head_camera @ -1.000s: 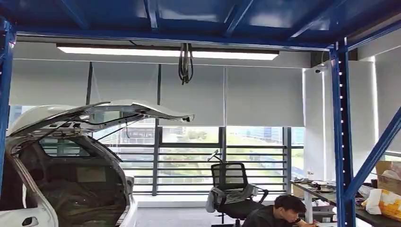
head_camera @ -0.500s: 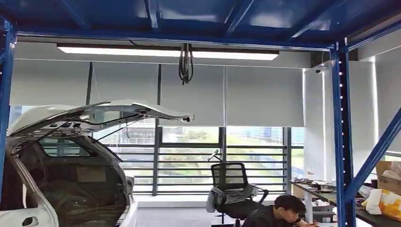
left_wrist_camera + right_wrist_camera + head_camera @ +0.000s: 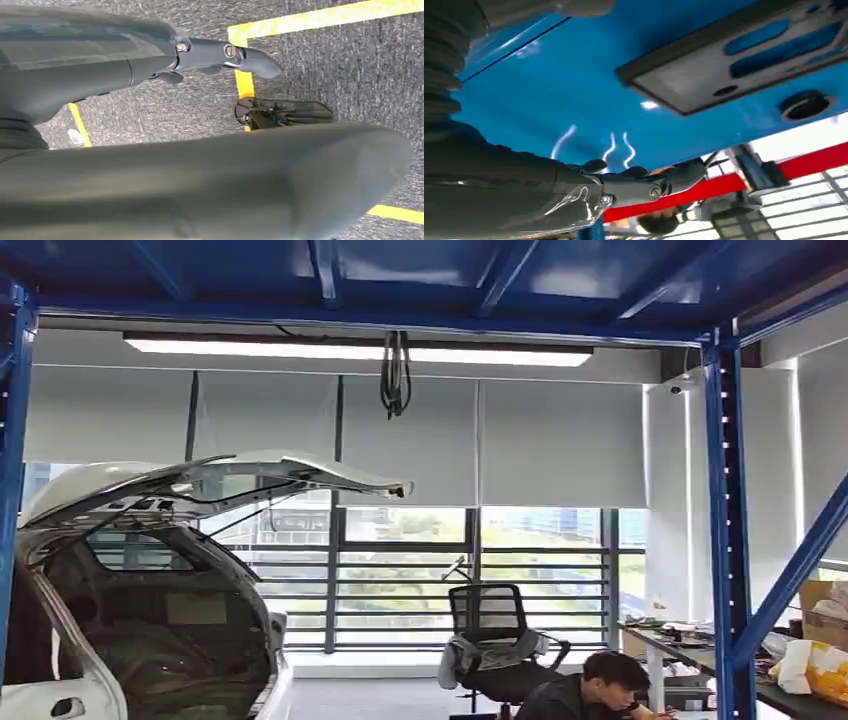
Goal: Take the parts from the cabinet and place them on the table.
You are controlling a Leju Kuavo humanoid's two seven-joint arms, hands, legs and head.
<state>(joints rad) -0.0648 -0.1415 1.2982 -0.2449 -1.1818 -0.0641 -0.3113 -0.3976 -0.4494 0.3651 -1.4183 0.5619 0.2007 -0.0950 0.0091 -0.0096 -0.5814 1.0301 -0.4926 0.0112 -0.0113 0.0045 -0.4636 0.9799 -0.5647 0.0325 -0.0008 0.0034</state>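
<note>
My right hand (image 3: 634, 187) is open and empty by a large glossy blue shelf (image 3: 574, 95) that carries a black-framed grey plate (image 3: 734, 65). The grey thumb (image 3: 549, 6) and the dark fingers (image 3: 674, 177) are apart in front of the shelf. My left hand (image 3: 220, 55) hangs over grey carpet with its fingers apart and nothing in it. The long table (image 3: 690, 650) stands at the right behind a blue post in the head view.
A white car (image 3: 150, 590) with its hatch raised fills the left. A black office chair (image 3: 495, 640) stands before the windows. A person (image 3: 590, 695) sits bent over the table's near end. Blue rack posts (image 3: 728, 540) frame the right side. Yellow floor tape (image 3: 320, 17) runs beneath my left hand.
The whole head picture has shifted very slightly, so the camera moved. The car, chair and person stay where they were.
</note>
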